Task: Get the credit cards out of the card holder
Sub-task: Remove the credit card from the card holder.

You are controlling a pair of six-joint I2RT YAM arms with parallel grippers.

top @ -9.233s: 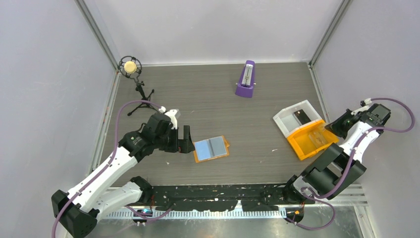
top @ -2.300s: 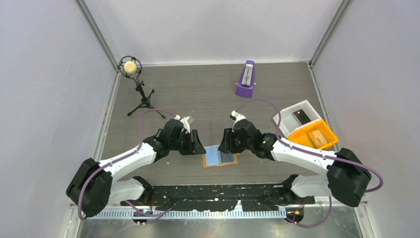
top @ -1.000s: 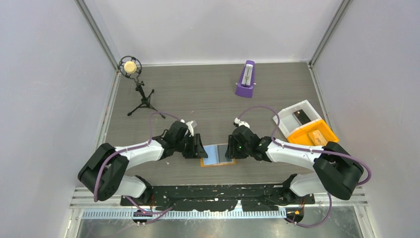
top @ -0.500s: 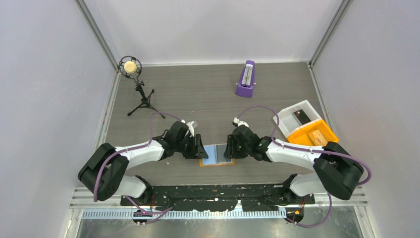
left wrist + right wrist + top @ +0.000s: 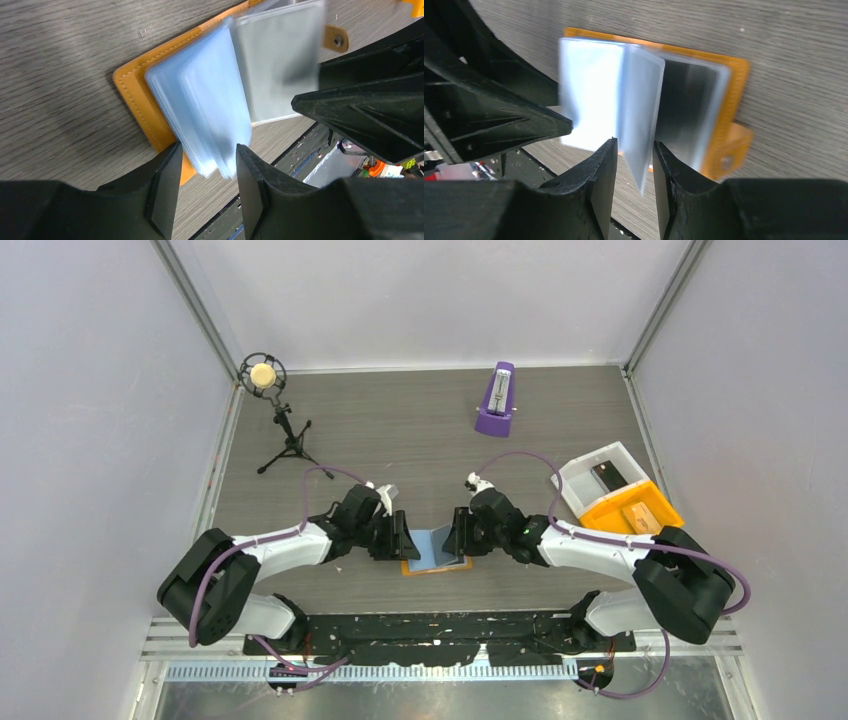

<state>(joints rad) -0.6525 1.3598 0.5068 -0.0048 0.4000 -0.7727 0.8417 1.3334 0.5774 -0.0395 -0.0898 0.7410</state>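
Note:
The orange card holder (image 5: 425, 571) lies open near the table's front edge, between both grippers. Its clear sleeves show light blue credit cards (image 5: 200, 100) on one side and a grey one (image 5: 275, 65) on the other. My left gripper (image 5: 405, 540) is open, its jaws straddling the near corner of the blue sleeve stack (image 5: 209, 172), one finger over the orange cover (image 5: 132, 95). My right gripper (image 5: 455, 540) is open too. One sleeve page (image 5: 639, 110) stands up on edge between its jaws (image 5: 635, 160), with a gap on each side.
A purple metronome (image 5: 496, 400) stands at the back. A microphone on a small tripod (image 5: 264, 375) is at the back left. A white bin (image 5: 598, 475) and an orange bin (image 5: 632, 515) sit at the right. The black base rail (image 5: 440, 635) runs just in front of the holder.
My right gripper has moved far to the left, and one sleeve page now stands up between its jaws. The holder has shifted slightly right. The left arm has come down.

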